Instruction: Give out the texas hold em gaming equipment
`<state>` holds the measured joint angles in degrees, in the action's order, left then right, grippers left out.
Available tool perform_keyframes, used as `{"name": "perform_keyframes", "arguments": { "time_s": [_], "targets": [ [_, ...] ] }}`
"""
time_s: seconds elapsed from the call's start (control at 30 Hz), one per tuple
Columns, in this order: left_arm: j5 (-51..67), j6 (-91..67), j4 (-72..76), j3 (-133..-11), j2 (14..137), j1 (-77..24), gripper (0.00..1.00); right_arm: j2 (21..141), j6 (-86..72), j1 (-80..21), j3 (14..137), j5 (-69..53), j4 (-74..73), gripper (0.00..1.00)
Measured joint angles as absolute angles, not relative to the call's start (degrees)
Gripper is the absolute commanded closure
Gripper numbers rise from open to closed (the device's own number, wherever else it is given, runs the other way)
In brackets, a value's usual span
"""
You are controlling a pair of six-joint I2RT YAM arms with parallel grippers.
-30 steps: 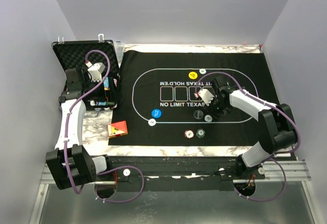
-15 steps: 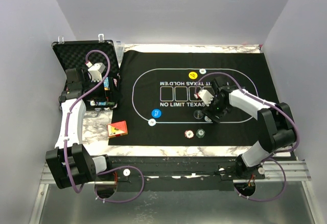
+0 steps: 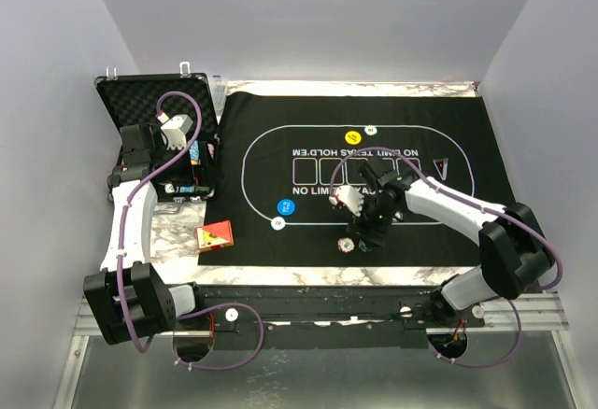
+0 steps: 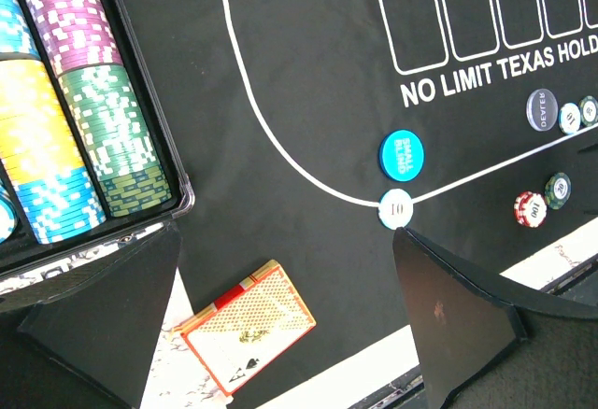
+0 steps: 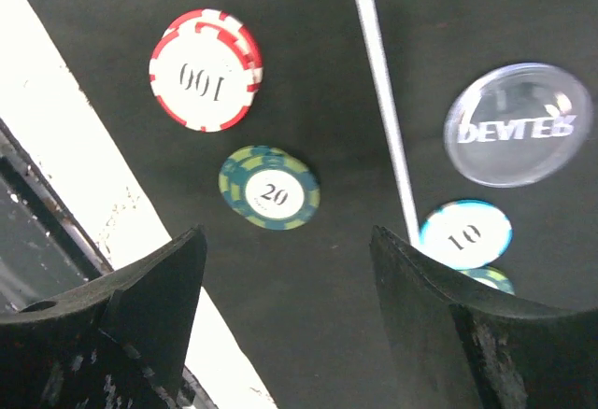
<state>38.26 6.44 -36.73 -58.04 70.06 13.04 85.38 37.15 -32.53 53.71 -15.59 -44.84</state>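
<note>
**Right gripper** (image 5: 288,241): jaws moderately wide with nothing between them, poised low over the near edge of the black felt mat (image 5: 308,35).
- The green-and-blue striped round chip marked 20 (image 5: 269,188) lies flat just ahead of the fingertips, roughly centred on the gap.
- The red-and-white striped chip marked 100 (image 5: 206,70) lies beyond it, to the left in the wrist view, near it but apart.
- Neither chip has a long axis, so jaw heading should matter little. A pickup would appear to need a descent astride the rim.
- A clear round dealer disc (image 5: 511,124) and a pale blue chip marked 10 (image 5: 465,234) sit ahead and to the right. The right finger partly hides the 10 chip.
- The right arm is plainly the nearer one.

**Left gripper** (image 4: 285,232): fully spread and empty, at the black foam-lined case with metal edges (image 4: 182,199), well apart from those chips.
- The case holds packed rows of striped chips (image 4: 103,119) in purple, green, yellow and blue.
- The red-orange card box (image 4: 248,320) lies at the mat's corner, partly on the marbled tabletop (image 3: 177,232). Its contents cannot be told.
</note>
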Motion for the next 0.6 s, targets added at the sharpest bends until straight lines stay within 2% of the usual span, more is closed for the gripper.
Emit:
{"name": "perform_keyframes", "arguments": {
  "time_s": [0.17,0.6],
  "targets": [
    [38.3,6.4,-36.8,-58.0,70.1,13.0,0.01,85.5,36.0,-34.9,51.1,-15.1,-44.9,0.23],
    [38.3,6.4,-36.8,-58.0,70.1,13.0,0.01,86.6,34.0,-36.1,49.6,-12.1,-40.8,0.27]
  ]
}}
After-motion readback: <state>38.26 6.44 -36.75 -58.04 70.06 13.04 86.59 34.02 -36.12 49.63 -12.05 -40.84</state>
